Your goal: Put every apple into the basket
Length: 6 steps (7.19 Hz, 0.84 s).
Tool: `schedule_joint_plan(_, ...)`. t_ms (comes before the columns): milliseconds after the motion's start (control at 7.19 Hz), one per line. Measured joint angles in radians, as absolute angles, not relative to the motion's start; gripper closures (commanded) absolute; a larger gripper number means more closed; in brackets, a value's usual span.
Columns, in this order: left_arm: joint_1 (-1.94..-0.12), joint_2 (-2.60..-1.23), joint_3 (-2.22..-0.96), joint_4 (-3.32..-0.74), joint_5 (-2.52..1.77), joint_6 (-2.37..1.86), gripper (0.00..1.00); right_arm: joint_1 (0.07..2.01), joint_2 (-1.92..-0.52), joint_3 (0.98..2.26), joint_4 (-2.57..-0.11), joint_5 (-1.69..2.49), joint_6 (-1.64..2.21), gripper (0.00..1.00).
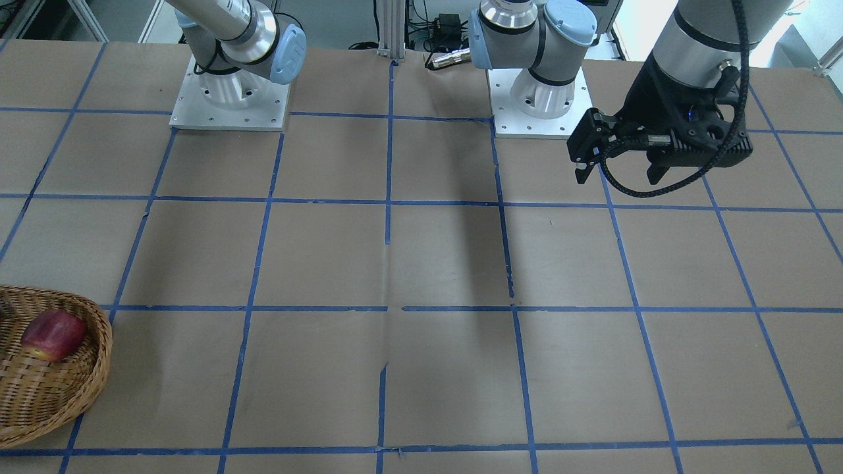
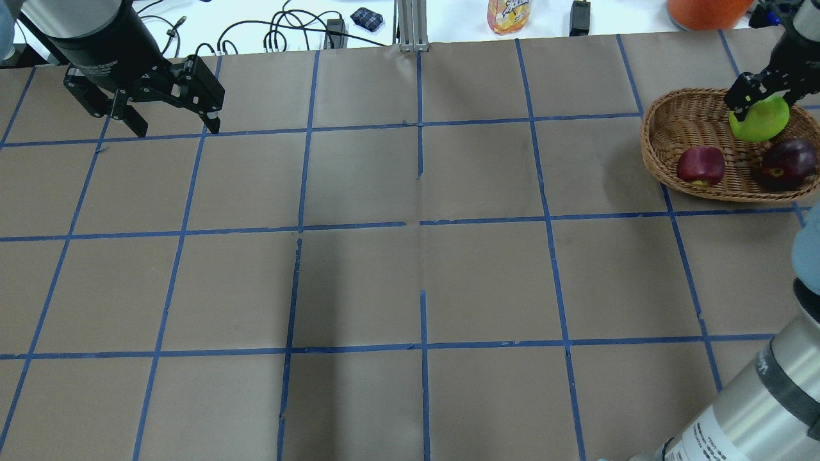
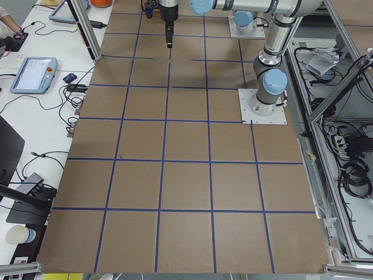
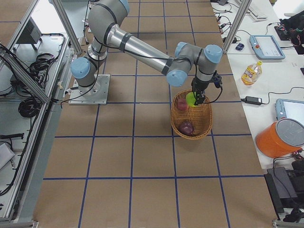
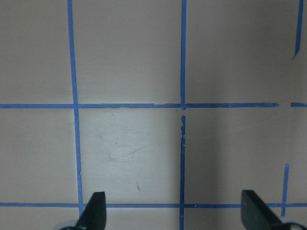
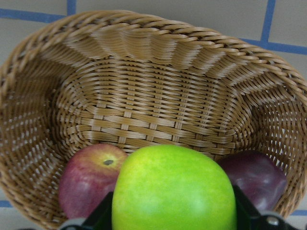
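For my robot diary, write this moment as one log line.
right end effector: shut on green apple over basket; red apple, purple apple: in basket; left end effector: open

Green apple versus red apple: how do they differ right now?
The green apple is lime and held in the right gripper over the basket. The red apple is red with a yellowish patch, lying free on the basket floor. Both are similar in size.

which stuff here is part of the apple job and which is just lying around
Job: lime green apple, red apple with yellowish patch, dark maroon apple, oval brown wicker basket.
Lying about: yellow drink bottle, orange tub, black power adapter, white paper cup.
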State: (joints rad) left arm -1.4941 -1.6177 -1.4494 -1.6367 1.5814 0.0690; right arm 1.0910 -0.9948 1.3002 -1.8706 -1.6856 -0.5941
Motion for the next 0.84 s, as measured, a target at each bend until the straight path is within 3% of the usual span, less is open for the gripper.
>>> schedule_joint_plan(418,-1.494,-1.616,-1.450,-1.637,1.581,0.069,0.00,1.075,-0.966,1.298,-1.911,-1.678,-0.606,0.00)
schedule_joint_plan(835,-1.494,-1.617,-1.450,-1.637,1.580,0.069,0.00,1.087,-1.060,1.283,-1.812,-1.682,-0.593,0.00)
